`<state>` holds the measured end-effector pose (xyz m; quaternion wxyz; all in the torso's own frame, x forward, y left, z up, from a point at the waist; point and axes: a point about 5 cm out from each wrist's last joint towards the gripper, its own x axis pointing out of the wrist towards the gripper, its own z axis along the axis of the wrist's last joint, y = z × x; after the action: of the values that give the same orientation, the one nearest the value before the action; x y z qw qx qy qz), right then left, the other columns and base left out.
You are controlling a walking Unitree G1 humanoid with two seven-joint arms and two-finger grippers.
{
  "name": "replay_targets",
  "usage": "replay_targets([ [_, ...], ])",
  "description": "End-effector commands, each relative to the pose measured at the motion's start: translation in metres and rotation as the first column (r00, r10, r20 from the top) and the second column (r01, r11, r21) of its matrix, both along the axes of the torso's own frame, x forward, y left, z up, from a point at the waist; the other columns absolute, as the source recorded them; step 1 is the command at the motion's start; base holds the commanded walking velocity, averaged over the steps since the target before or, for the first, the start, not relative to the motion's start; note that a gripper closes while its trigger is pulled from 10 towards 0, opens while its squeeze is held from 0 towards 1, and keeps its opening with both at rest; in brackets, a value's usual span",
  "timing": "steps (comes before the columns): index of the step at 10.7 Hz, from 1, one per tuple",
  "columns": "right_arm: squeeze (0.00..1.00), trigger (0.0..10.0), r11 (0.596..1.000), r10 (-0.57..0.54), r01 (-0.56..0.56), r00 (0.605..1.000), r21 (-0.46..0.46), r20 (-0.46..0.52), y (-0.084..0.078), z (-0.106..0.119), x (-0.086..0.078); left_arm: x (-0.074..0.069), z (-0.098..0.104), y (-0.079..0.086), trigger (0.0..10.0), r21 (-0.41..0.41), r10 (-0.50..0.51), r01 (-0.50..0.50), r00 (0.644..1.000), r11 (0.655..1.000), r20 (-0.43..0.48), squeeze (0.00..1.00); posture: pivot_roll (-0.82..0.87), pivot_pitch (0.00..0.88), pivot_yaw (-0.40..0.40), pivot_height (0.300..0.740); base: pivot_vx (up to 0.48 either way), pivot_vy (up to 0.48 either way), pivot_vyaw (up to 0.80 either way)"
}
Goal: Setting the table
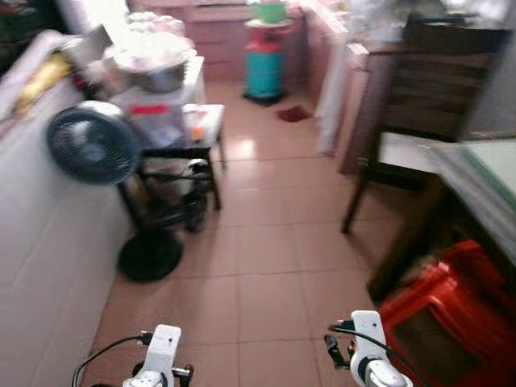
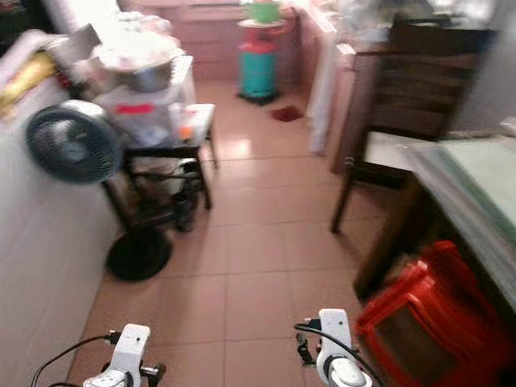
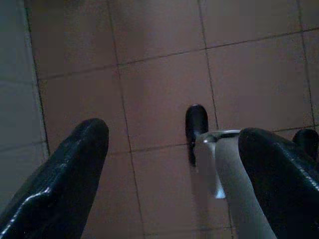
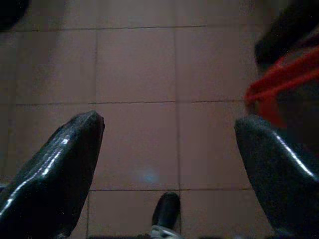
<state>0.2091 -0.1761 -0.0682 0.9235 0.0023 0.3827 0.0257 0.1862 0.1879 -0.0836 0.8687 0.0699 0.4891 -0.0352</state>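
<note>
Pink tiled floor (image 1: 266, 242) under fan base (image 1: 150, 255), dark chair (image 1: 419, 105), seemingly red stools (image 1: 451, 314).

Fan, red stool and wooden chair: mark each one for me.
fan (image 1: 93, 143), left eye view, middle of the round grille.
red stool (image 1: 451, 310), left eye view, its top edge.
wooden chair (image 1: 431, 93), left eye view, slatted backrest.

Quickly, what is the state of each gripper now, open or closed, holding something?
Left gripper: open, holding nothing.
Right gripper: open, holding nothing.
</note>
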Motion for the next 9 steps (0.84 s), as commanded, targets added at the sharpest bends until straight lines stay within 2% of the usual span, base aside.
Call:
replay_targets([
  [1, 0.0, 10.0, 1.0, 0.025, -0.025, 1.0, 0.009, -0.012, 0.005, -0.001, 0.0, -0.003, -0.001, 0.004, 10.0, 0.005, 0.011, -0.011, 1.0, 1.0, -0.011, 0.0, 0.07, 0.0, 0.007, 0.74, 0.0, 0.0, 0.78],
  [3, 0.0, 10.0, 0.999, 0.032, -0.032, 0.999, 0.011, -0.026, 0.009, -0.003, -0.002, -0.003, -0.001, 0.006, 10.0, 0.013, 0.012, -0.012, 1.0, 1.0, -0.01, 0.0, 0.07, 0.0, 0.012, 0.74, 0.0, 0.0, 0.25],
  [9, 0.0, 10.0, 0.998, 0.063, -0.064, 0.996, -0.02, -0.066, 0.004, -0.007, -0.011, -0.006, -0.002, 0.007, 10.0, 0.019, 0.009, -0.009, 1.0, 1.0, -0.01, 0.0, 0.08, 0.0, 0.0, 0.74, 0.0, 0.299, 0.0],
])
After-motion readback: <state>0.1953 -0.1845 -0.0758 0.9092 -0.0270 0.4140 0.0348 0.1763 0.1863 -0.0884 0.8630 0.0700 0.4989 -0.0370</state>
